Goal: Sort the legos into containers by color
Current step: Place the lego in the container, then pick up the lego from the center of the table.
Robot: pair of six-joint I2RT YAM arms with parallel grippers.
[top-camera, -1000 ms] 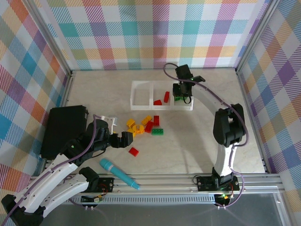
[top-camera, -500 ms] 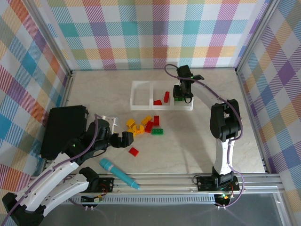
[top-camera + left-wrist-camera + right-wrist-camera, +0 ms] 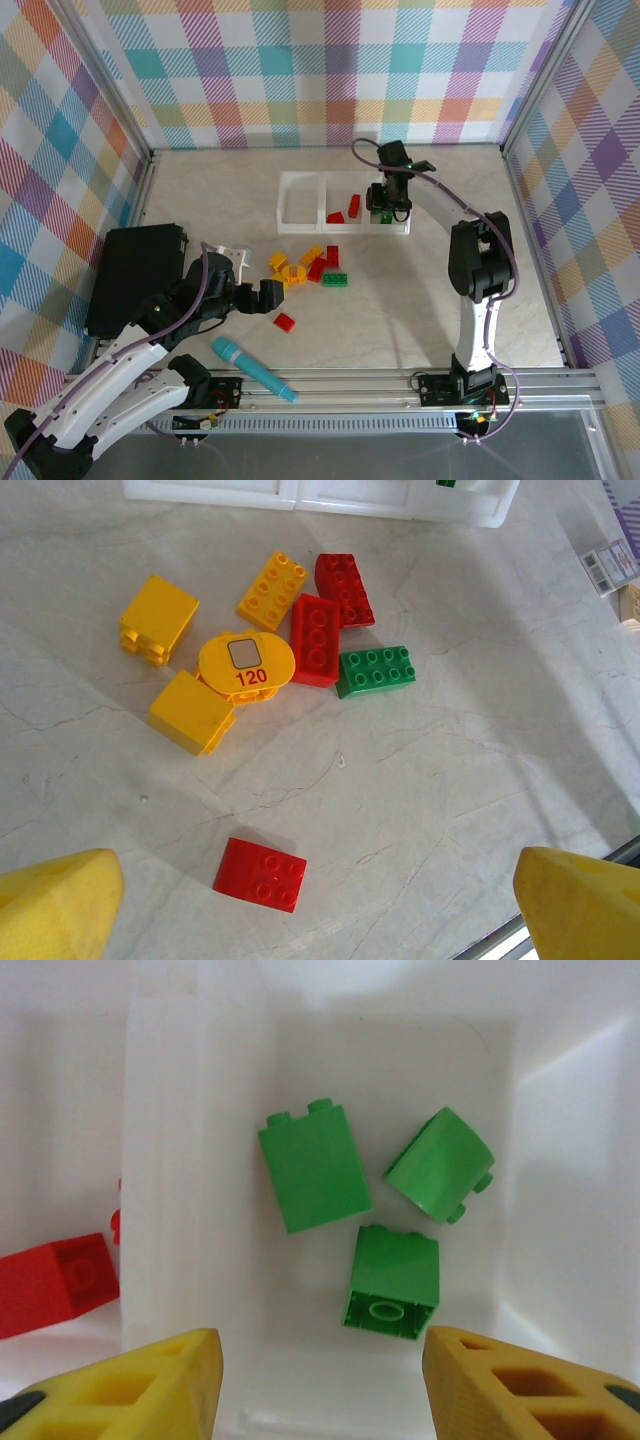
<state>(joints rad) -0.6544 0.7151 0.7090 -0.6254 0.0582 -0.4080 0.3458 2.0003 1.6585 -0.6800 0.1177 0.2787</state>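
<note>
The white tray (image 3: pixel 300 229) lies at the table's middle back. My right gripper (image 3: pixel 389 204) hangs open over its right compartment, holding nothing. In the right wrist view three green legos (image 3: pixel 313 1165) (image 3: pixel 440 1163) (image 3: pixel 392 1280) lie loose on that compartment's floor, ahead of the open gripper (image 3: pixel 320 1385). Two red legos (image 3: pixel 344 211) sit in the middle compartment. A pile of yellow, red and green legos (image 3: pixel 290 630) lies in front of the tray. My left gripper (image 3: pixel 320 920) stands wide open near a lone red lego (image 3: pixel 260 874), apart from it.
A big black flat box (image 3: pixel 135 275) lies at the left, beside my left arm. A teal marker pen (image 3: pixel 252 367) rests near the front rail. Checked walls close off the back and both sides. The tray's left compartment (image 3: pixel 300 200) holds nothing.
My right gripper's jaws have opened over the right compartment and its arm shifted slightly. The left arm and the pile have not moved.
</note>
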